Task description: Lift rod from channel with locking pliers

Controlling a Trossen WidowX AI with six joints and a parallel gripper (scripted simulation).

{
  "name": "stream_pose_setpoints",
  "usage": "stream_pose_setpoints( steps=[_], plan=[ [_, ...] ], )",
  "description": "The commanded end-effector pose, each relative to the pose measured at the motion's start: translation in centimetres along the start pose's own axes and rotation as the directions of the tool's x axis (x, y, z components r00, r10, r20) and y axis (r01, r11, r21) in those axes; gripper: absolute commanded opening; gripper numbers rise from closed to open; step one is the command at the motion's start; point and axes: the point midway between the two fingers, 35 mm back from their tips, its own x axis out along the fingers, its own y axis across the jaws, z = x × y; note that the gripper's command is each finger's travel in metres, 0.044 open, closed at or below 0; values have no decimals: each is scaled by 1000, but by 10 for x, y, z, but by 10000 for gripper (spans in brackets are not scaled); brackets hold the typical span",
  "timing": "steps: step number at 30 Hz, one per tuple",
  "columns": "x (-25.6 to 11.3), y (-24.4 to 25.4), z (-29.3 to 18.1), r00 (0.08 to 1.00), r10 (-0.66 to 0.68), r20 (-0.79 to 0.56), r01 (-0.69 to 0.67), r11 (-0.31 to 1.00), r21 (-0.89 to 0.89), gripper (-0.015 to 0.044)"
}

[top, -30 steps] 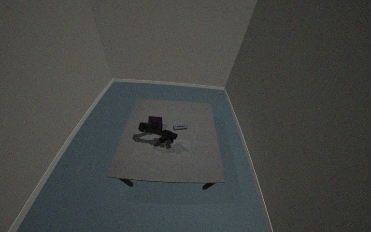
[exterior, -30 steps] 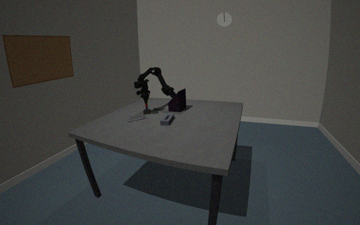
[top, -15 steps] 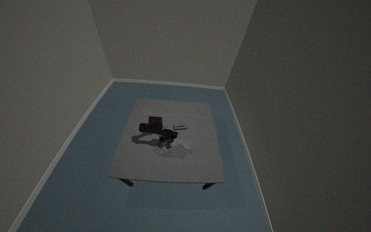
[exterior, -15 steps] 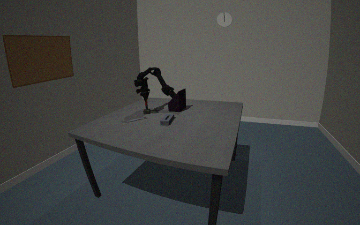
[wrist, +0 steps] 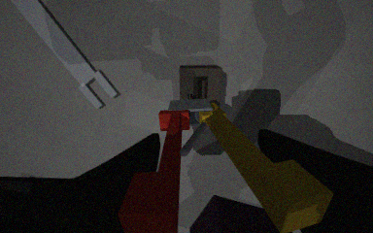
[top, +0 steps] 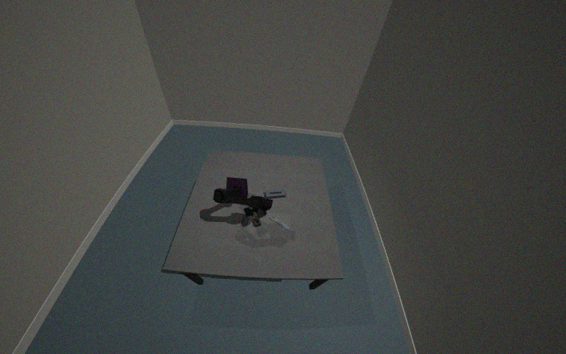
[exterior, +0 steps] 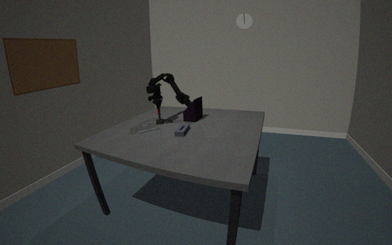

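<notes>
My gripper [wrist: 209, 137] [exterior: 157, 106] [top: 254, 216] points straight down and is shut on the locking pliers [wrist: 170, 160] [exterior: 157, 112]. Its black fingers press the spread red and yellow handles from outside. The pliers' tips hang just above and beside the small brown holster [wrist: 189, 80] [exterior: 160, 121], whose dark slot shows empty. The grey channel block [exterior: 181, 131] [top: 275, 194] lies on the table to the right of the holster, with a slot along its top. I cannot make out the rod in it. The block is outside the wrist view.
A flat pale bar with a forked end [wrist: 73, 53] [exterior: 148, 130] [top: 280, 221] lies on the table [exterior: 202, 161] near the holster. The arm's dark purple base block [exterior: 193, 111] [top: 236, 184] stands behind.
</notes>
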Motion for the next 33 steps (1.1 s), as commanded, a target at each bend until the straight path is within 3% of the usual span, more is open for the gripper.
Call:
stream_pose_setpoints(
  steps=[1,33],
  plan=[
    [-2,6,2,1000,8,3,-8,1000,-22,321],
    [-6,50,-6,1000,24,-11,-26,976,-215,321]
  ],
)
